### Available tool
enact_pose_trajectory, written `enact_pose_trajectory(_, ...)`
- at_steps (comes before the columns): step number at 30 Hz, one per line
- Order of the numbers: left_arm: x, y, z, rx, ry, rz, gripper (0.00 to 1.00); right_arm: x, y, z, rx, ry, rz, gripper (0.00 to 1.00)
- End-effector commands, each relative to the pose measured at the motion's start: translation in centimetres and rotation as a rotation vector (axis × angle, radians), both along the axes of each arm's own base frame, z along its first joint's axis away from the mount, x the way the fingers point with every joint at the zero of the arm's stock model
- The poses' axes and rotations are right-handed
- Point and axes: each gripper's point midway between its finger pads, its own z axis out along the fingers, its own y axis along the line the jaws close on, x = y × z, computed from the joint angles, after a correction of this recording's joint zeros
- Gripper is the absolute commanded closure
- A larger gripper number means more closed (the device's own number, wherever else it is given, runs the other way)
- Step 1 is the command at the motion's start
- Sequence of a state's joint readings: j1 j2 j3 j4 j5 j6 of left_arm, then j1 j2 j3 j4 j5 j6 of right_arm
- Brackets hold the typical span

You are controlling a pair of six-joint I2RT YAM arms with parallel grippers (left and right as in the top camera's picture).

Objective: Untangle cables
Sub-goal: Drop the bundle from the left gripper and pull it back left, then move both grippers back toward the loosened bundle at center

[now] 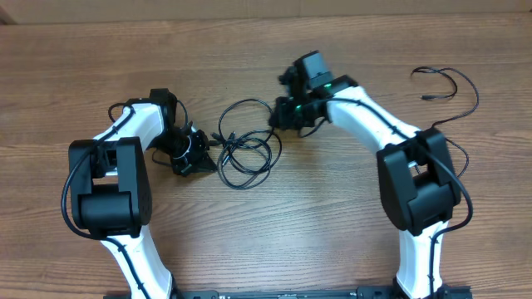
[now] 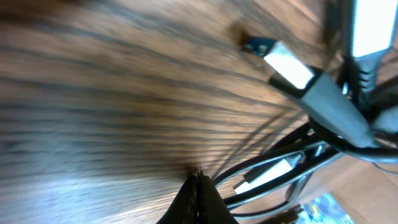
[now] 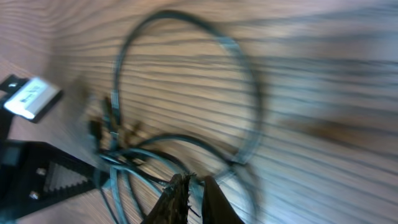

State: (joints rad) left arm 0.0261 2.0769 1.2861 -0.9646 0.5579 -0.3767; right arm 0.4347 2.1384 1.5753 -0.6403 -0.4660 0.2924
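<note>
1. Wooden table (image 1: 332,241): cables (image 1: 246,151) lie tangled mid-frame.
2. Left gripper (image 2: 198,190) is closed together at their left edge. Right gripper (image 3: 193,190) looks nearly shut and empty at their upper right.
3. Risk: pulling could tighten the knot or drag the whole bundle.

No text, label or number can be read anywhere.

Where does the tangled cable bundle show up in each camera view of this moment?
Overhead: the tangled cables lie mid-table, slightly left of centre.
Left wrist: along the right side and lower right, with a silver plug at upper right.
Right wrist: blurred loops from left of centre to the middle.
Shared landmark: the wood-grain table lies under them in all three views.
</note>
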Motion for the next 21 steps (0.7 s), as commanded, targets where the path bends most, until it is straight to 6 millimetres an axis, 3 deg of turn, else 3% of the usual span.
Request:
enact_pose_trajectory(1,-1.4,-0.3,-2.2,0.008,0.016,-0.045,0.95,-0.5,0.8,-1.3,-0.078,0.009,-0.061,0.91)
enact_pose_trajectory(5,0.0,-0.3,-2.4,0.01,-0.043,-0.042,0.96,-2.0,-1.0,-3.9,-0.255,0.075,-0.168,0.93)
enact_pose_trajectory(12,2.9,-0.3,-2.6,0.019,-0.13,0.037,0.96,-5.3,-0.9,-4.7,-0.312,0.174,-0.12,0.93)
enact_pose_trajectory(18,6.1,-0.3,-2.4,0.014,-0.243,0.086,0.96,-10.1,0.5,-4.7,-0.319,0.314,-0.031,0.94)
enact_pose_trajectory(21,7.8,-0.4,-2.1,0.008,-0.299,0.124,0.96,-12.0,2.4,-4.4,-0.298,0.336,0.027,0.94)
